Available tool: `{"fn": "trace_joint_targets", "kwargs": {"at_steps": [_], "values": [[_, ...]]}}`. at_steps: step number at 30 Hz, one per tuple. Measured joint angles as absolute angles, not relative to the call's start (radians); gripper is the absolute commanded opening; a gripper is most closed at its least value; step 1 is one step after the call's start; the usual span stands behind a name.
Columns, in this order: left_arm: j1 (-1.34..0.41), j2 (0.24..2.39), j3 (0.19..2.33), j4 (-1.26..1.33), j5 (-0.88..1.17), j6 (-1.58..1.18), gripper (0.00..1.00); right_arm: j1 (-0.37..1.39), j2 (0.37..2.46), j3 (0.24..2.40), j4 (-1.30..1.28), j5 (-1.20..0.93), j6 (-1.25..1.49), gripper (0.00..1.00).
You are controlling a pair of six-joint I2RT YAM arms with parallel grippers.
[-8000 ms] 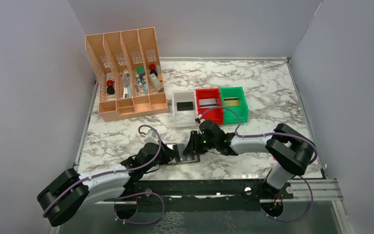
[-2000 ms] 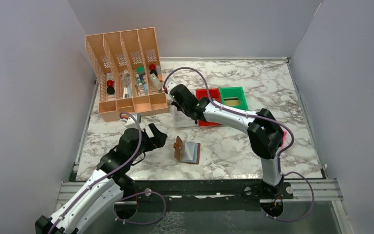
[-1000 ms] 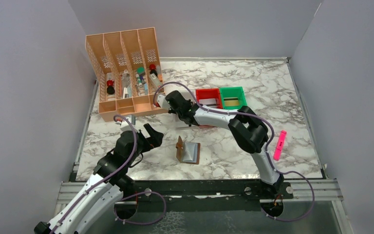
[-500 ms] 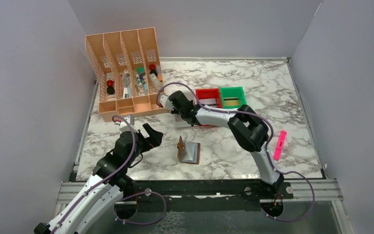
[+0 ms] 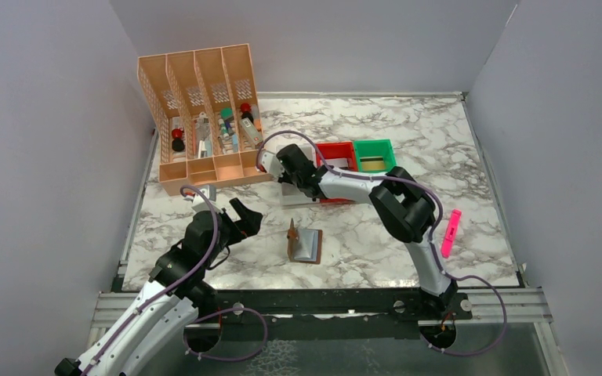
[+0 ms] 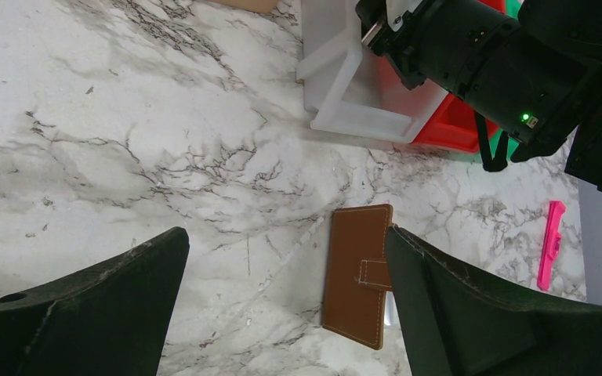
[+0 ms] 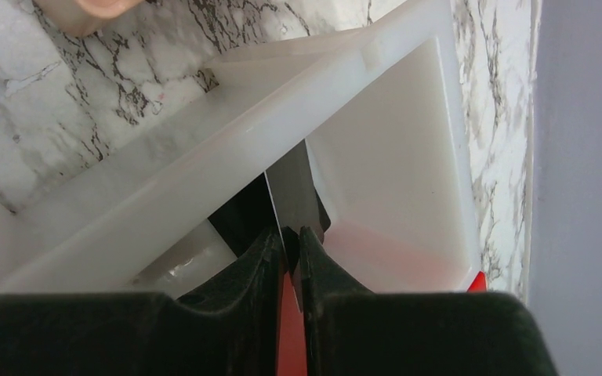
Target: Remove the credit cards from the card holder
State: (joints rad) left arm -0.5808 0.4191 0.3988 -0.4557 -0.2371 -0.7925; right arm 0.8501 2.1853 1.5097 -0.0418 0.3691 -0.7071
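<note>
The brown card holder (image 5: 306, 245) lies on the marble between the arms, one flap standing up and shiny sleeves facing up. In the left wrist view the card holder (image 6: 357, 286) shows its stitched outer face with a strap. My left gripper (image 5: 244, 215) hovers left of it, wide open and empty (image 6: 286, 235). My right gripper (image 5: 288, 166) hangs over the white bin (image 5: 298, 197). In the right wrist view its fingers (image 7: 288, 235) stand only a sliver apart, with a thin grey credit card (image 7: 294, 188) edge-on between them, pointing down into the white bin (image 7: 376, 157).
A red bin (image 5: 335, 153) and a green bin (image 5: 376, 157) sit right of the white one, each with a card inside. A tan desk organizer (image 5: 204, 117) stands at the back left. A pink box cutter lies at the right.
The right gripper has moved from the card holder to over the white bin, still with the card. The left gripper has risen and opened wide, and a flap of the card holder now stands up.
</note>
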Motion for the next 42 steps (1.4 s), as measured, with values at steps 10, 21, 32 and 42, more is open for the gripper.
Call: {"fn": "trace_joint_targets", "kwargs": {"at_steps": [10,21,32,42], "values": [[-0.581,0.425,0.398,-0.456,-0.237,-0.793,0.99,0.844,2.161,1.477,-0.03,0.353,-0.698,0.07],[-0.581,0.425,0.398,-0.456,-0.237,-0.796,0.99,0.837,2.133,1.461,-0.037,0.307,-0.697,0.17],[-0.581,0.433,0.398,-0.456,-0.237,-0.796,0.99,0.83,2.131,1.461,-0.057,0.282,-0.664,0.4],[-0.581,0.448,0.398,-0.447,-0.226,-0.791,0.99,0.829,2.014,1.449,-0.083,0.264,-0.447,0.43]]}}
